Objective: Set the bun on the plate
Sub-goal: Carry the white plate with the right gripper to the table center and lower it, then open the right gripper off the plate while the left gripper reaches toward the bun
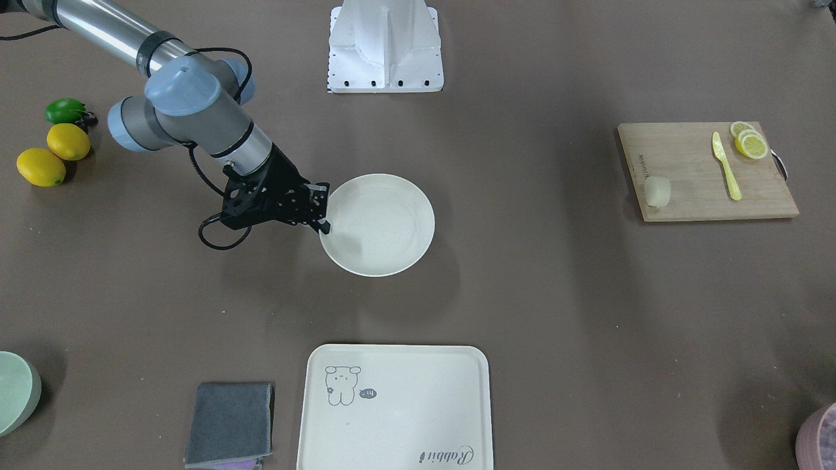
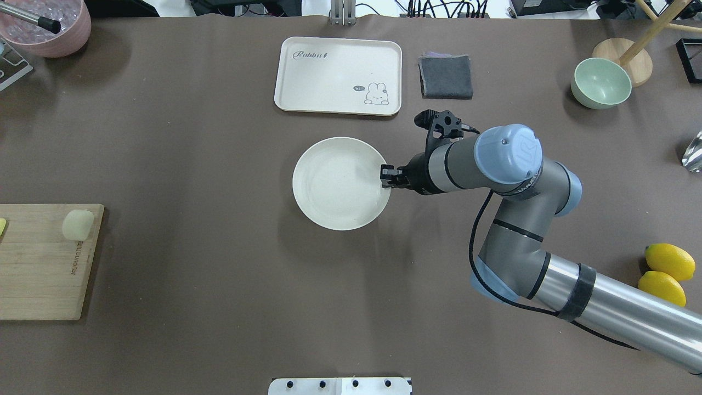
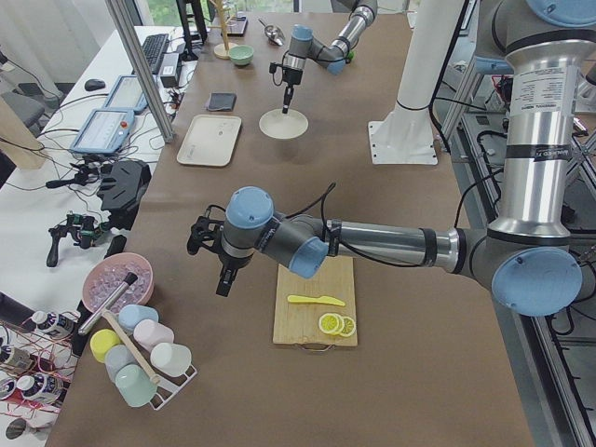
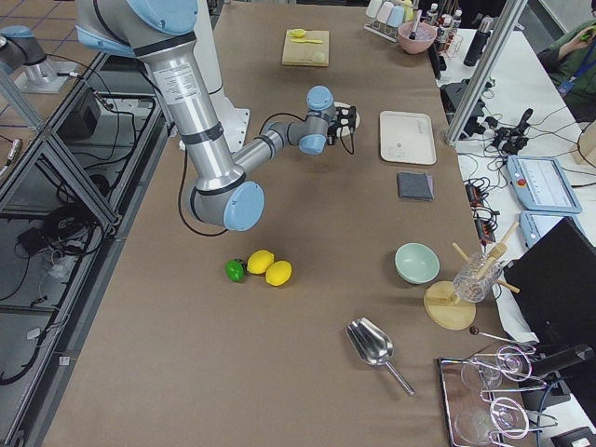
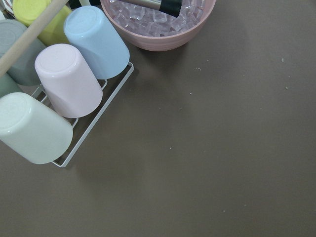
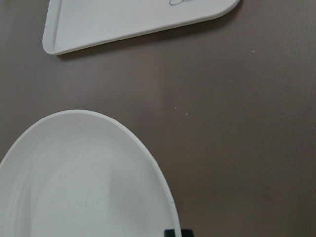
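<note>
The bun [image 1: 657, 192] [image 2: 77, 224] is a pale rounded block lying on the wooden cutting board [image 1: 692, 156], near the corner closest to the table's middle. The round cream plate [image 1: 385, 225] [image 2: 334, 184] is held up above the centre of the table. My right gripper [image 1: 323, 210] [image 2: 387, 177] is angled down at the plate's rim and shut on it. In the right wrist view its fingertips [image 6: 171, 231] show at the plate's edge [image 6: 148, 153]. My left gripper [image 3: 223, 279] hangs above the table beside the board. I cannot tell whether it is open or shut.
A rabbit-print tray [image 2: 338, 75], a grey cloth [image 2: 446, 77] and a green bowl [image 2: 600, 83] lie across the table from the robot. Lemons [image 2: 669, 262] sit on the right side. The board carries lemon slices [image 1: 750, 142] and a yellow knife [image 1: 726, 166]. Below the left wrist are a cup rack [image 5: 69, 79] and an ice bowl [image 5: 158, 22].
</note>
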Controlling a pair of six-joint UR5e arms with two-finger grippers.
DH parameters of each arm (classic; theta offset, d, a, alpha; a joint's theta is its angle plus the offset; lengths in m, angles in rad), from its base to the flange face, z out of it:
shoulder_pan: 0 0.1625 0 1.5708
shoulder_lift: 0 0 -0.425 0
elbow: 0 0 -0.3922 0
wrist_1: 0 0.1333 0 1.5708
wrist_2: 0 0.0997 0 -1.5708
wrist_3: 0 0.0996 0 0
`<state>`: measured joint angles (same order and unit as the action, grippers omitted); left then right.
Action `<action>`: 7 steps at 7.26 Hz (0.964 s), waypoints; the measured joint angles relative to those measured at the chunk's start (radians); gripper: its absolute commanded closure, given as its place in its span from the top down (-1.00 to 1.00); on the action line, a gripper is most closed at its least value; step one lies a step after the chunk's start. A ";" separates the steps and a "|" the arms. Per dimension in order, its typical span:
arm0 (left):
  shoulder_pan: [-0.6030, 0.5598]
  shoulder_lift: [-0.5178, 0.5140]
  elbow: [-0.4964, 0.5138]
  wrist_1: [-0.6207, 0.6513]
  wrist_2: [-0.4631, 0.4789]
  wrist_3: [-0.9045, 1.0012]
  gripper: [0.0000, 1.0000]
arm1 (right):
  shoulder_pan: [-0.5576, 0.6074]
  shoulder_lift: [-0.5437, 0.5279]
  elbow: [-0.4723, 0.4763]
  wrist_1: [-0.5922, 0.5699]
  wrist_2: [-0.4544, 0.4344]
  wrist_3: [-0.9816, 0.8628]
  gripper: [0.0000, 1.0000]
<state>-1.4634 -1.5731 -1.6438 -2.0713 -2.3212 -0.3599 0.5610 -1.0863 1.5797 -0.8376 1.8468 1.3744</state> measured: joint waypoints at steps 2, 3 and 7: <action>0.146 -0.005 -0.027 -0.123 0.024 -0.272 0.96 | -0.047 0.001 -0.001 -0.023 -0.060 0.002 -1.00; 0.222 -0.005 -0.060 -0.151 0.063 -0.381 0.96 | -0.057 0.001 -0.001 -0.029 -0.067 0.003 -1.00; 0.500 0.004 -0.155 -0.168 0.276 -0.645 0.96 | -0.065 -0.003 -0.001 -0.033 -0.072 0.019 0.33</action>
<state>-0.9637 -1.5694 -1.7986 -2.2392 -2.0453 -1.0052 0.4956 -1.0897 1.5785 -0.8701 1.7752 1.3936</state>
